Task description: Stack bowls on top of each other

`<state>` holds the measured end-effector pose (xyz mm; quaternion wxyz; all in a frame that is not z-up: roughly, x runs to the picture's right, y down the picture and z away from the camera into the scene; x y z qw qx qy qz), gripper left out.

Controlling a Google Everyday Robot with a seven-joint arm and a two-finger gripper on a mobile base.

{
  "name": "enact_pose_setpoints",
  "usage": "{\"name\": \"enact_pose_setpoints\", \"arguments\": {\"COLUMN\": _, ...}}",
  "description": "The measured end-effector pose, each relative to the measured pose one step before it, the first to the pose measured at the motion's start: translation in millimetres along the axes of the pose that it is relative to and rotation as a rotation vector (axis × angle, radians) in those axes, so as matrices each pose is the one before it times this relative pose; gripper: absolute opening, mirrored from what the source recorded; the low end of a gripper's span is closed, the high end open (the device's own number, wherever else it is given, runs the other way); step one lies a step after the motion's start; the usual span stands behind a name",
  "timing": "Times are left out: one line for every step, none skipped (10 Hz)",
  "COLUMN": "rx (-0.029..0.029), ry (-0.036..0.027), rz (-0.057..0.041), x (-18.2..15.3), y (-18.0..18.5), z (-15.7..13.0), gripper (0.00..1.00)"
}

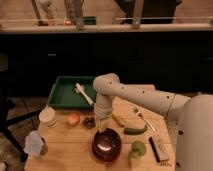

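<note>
maroon bowl (106, 143) sits nested in orange-red bowl (96, 151), hand (102, 124) just above.

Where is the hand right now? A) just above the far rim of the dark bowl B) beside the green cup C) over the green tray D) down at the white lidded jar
A: the hand hangs on the downturned arm just above the far rim of the dark maroon bowl, with the green tray behind it, the green cup off to one side and the white jar at the other edge.
</note>
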<state>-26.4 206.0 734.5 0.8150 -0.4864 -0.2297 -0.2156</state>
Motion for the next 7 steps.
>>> {"name": "enact_pose_setpoints", "arguments": {"rx": -0.00003, "ry": 0.00007, "rz": -0.00008, "x": -0.03, "y": -0.05, "z": 0.02, "gripper": 0.20}}
{"name": "enact_pose_setpoints", "arguments": {"rx": -0.00004, "ry": -0.00004, "rz": 0.00000, "x": 0.01, "y": 0.01, "z": 0.01, "gripper": 0.31}}
{"name": "enact_pose_setpoints", "arguments": {"rx": 0.00012, "ry": -0.00006, "rz": 0.00012, "x": 0.04, "y": -0.01, "z": -0.04, "gripper": 0.43}}
{"name": "enact_pose_setpoints", "arguments": {"rx": -0.00002, "ry": -0.00008, "rz": 0.00005, "x": 0.01, "y": -0.01, "z": 0.02, "gripper": 0.51}}
{"name": "enact_pose_setpoints", "arguments": {"rx": 0.00008, "ry": -0.00008, "rz": 0.00011, "x": 0.03, "y": 0.03, "z": -0.03, "gripper": 0.61}}
{"name": "enact_pose_setpoints", "arguments": {"rx": 0.00002, "ry": -0.00001, "rz": -0.00001, "x": 0.00, "y": -0.01, "z": -0.01, "gripper": 0.71}}
{"name": "enact_pose_setpoints", "arguments": {"rx": 0.00007, "ry": -0.00002, "rz": 0.00011, "x": 0.04, "y": 0.01, "z": -0.06, "gripper": 0.78}}
